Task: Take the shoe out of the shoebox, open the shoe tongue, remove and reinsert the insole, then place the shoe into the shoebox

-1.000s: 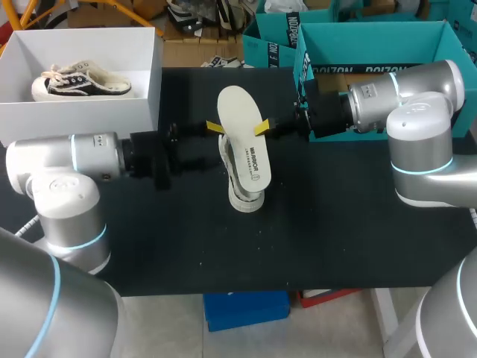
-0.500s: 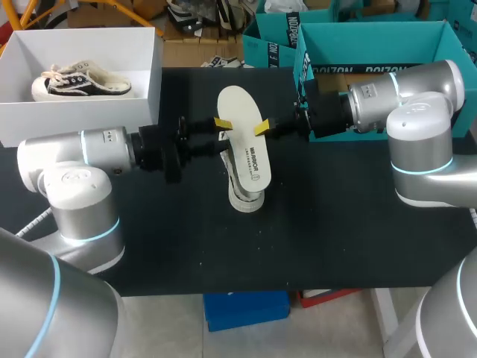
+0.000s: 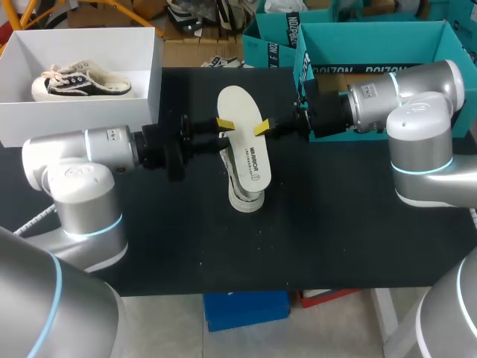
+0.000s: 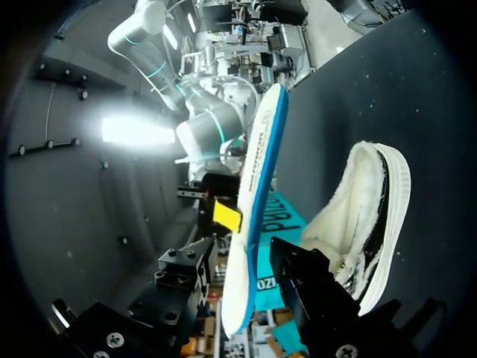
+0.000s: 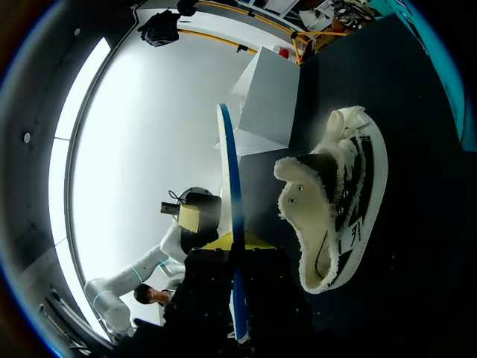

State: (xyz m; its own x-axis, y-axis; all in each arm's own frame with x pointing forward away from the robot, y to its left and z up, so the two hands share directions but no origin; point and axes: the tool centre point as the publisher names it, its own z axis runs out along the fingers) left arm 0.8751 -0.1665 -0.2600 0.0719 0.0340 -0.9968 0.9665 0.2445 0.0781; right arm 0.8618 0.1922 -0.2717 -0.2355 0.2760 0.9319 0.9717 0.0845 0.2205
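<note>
A white insole [image 3: 242, 134] with a blue underside hangs tilted above the black-and-white fleece-lined shoe [image 3: 246, 195], which lies on the black table. My right gripper [image 3: 261, 128] is shut on the insole's right edge; in its wrist view the insole [image 5: 229, 171] rises edge-on from that gripper [image 5: 237, 261], with the shoe [image 5: 335, 201] beside it. My left gripper [image 3: 222, 124] is at the insole's left edge. In the left wrist view the insole [image 4: 253, 201] stands edge-on between its open fingers [image 4: 309, 287] with small gaps, and the shoe [image 4: 365, 216] lies beyond.
A white shoebox [image 3: 153, 74] at the back left holds a second black-and-white shoe [image 3: 82, 82]. Teal boxes [image 3: 373, 37] stand at the back right, behind my right arm. The black table top [image 3: 335, 239] stretches in front of the shoe.
My left arm has moved right toward the insole, and its jaws have narrowed around the insole's left edge. The right arm, insole and shoe have stayed put.
</note>
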